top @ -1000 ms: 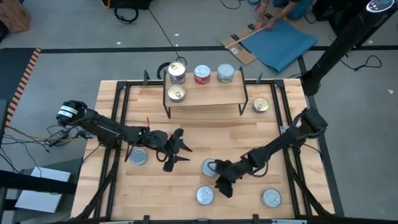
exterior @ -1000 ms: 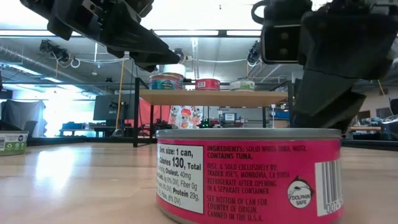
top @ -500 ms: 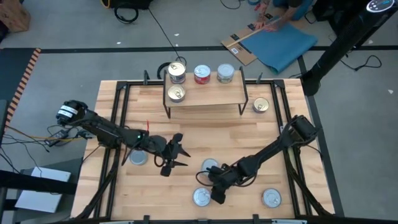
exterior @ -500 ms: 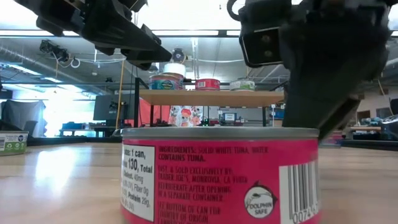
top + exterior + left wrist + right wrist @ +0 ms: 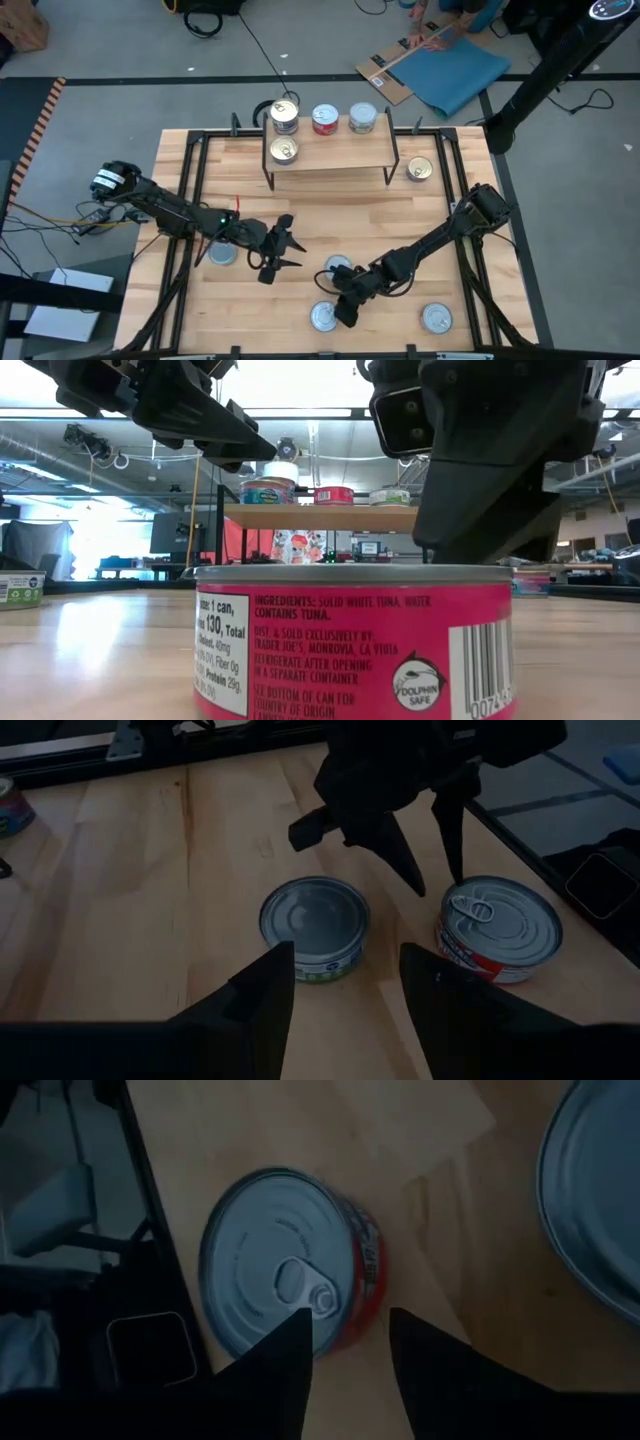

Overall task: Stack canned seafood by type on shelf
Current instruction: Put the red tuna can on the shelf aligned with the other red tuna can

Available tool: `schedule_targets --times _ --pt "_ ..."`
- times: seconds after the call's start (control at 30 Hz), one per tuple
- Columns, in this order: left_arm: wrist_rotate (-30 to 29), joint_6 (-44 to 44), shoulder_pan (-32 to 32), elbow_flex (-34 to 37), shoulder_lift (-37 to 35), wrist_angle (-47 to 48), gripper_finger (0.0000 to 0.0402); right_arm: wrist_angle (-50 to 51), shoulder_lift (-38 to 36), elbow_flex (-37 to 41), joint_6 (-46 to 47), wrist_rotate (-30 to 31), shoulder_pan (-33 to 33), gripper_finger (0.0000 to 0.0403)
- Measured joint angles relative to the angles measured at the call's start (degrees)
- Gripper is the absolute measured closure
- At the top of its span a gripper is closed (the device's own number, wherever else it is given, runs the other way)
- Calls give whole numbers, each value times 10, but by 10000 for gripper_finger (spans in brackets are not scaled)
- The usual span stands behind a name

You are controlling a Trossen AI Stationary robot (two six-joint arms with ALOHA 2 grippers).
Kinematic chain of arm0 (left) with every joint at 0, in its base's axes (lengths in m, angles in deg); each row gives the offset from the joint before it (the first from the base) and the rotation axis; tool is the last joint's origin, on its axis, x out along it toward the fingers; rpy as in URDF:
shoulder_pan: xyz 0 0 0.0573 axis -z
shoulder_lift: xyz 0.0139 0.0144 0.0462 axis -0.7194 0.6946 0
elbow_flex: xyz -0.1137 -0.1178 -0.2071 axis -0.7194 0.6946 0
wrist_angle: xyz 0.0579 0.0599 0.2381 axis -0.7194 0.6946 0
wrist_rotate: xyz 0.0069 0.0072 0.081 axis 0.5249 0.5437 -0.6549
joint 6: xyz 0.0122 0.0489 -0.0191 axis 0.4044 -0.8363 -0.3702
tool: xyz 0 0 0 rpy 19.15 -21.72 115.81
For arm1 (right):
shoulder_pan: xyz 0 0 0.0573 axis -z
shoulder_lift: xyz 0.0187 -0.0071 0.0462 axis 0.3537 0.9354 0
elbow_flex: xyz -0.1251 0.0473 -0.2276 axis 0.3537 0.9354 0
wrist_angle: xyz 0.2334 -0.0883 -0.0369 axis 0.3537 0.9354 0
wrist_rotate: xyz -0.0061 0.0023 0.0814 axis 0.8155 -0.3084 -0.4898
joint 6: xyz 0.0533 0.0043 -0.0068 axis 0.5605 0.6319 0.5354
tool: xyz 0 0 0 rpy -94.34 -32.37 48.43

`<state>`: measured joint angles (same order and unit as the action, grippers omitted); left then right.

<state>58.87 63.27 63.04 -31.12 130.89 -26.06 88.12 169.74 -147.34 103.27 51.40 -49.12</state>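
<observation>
The shelf (image 5: 330, 160) stands at the table's far middle and carries several tins (image 5: 325, 118), one stacked on another at its left end. A red-labelled tin with a pull tab (image 5: 290, 1265) stands near the table's front edge (image 5: 322, 317). My right gripper (image 5: 350, 1330) is open and hangs just over this tin's edge, fingers slanting down. A silver tin with a green label (image 5: 315, 925) stands a little farther back (image 5: 338, 268). My left gripper (image 5: 285, 250) hovers open to its left, clear of it. My right gripper has one fingertip (image 5: 415, 880) in the gap between the two tins. The other fingertip (image 5: 452, 860) is over the red tin's far rim (image 5: 470, 895). I cannot tell whether either finger touches the tin, which stands flat on the table.
More tins stand on the table: one at the left beside my left arm (image 5: 222, 253), one at the front right (image 5: 436, 318), one right of the shelf (image 5: 420, 170). Black frame bars (image 5: 190, 200) run along the table's sides. A person works on the floor beyond the far edge.
My right gripper has moved toward the table's near left, over the red tin, and rolled a little. The red tin has slid slightly toward the near left edge, still upright, then stayed still.
</observation>
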Motion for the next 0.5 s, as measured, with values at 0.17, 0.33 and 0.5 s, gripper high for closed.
schedule_targets --times 0.17,0.33,0.5 --pt "0 0 0 0 0 1 216 -1 3 1 -13 0 0 260" --pt "0 1 0 0 0 1 216 0 3 5 -19 -2 1 260" --pt "0 1 0 0 0 2 216 0 3 6 -27 -4 4 260"
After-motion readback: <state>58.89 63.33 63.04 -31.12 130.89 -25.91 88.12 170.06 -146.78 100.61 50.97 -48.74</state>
